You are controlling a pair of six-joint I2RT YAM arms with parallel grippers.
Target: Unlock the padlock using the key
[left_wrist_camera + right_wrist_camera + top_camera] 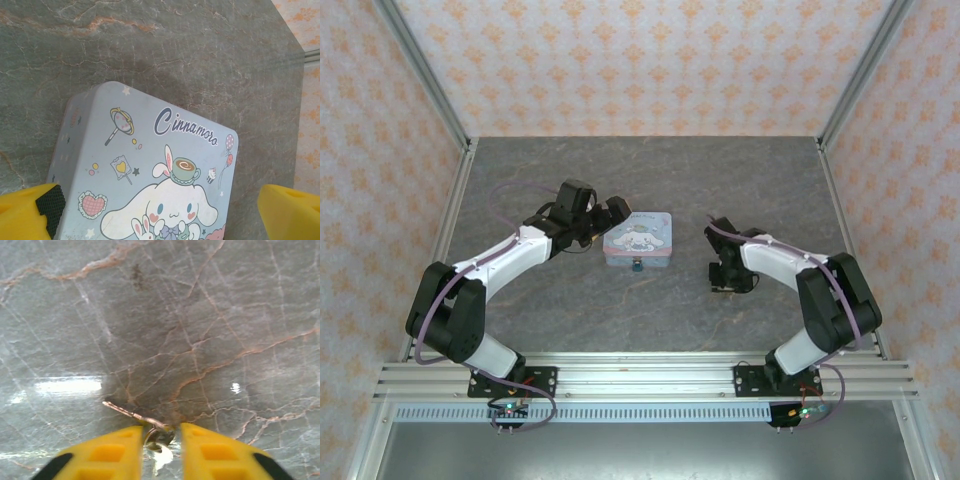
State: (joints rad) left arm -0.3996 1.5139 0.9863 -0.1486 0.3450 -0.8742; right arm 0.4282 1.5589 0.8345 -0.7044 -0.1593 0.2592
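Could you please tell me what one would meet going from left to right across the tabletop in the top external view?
left claw → pastel blue cartoon tin → right claw

Pastel blue cartoon tin (638,238) flat on grey marbled tabletop (670,310); orange-patterned walls (640,60) around.
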